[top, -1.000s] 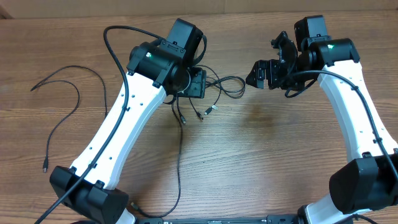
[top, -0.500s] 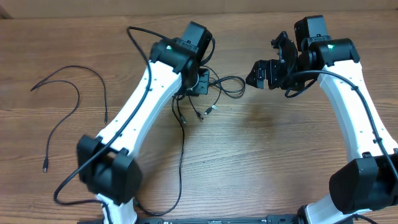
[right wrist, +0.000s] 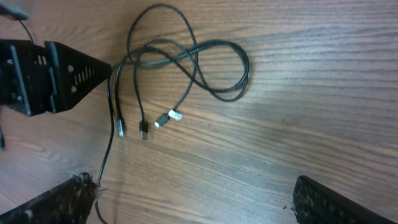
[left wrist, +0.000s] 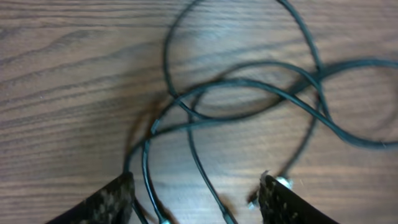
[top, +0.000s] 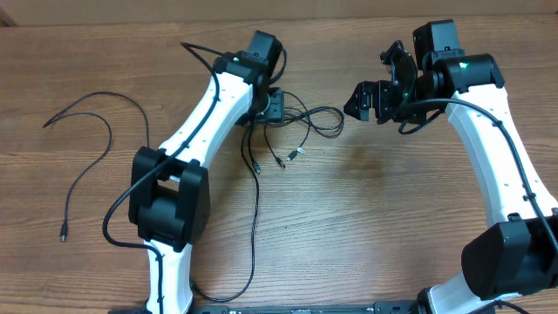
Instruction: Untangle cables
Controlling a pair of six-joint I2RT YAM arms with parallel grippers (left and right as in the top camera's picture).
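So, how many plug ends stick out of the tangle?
3: black plug, second black plug beside it, silver-tipped plug further right; more may hide under the left gripper.

Even light, soft left-wrist blur.

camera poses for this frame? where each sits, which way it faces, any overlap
Overhead: fixed above the table, facing down; left arm, right arm, tangled cables mid-table.
Left wrist: on the left gripper, looking down at cable loops; its fingertips at the bottom edge.
Right wrist: on the right gripper, tilted down toward the cables; own fingertips bottom corners, left gripper upper left.
Shared: all three show the tangled cables.
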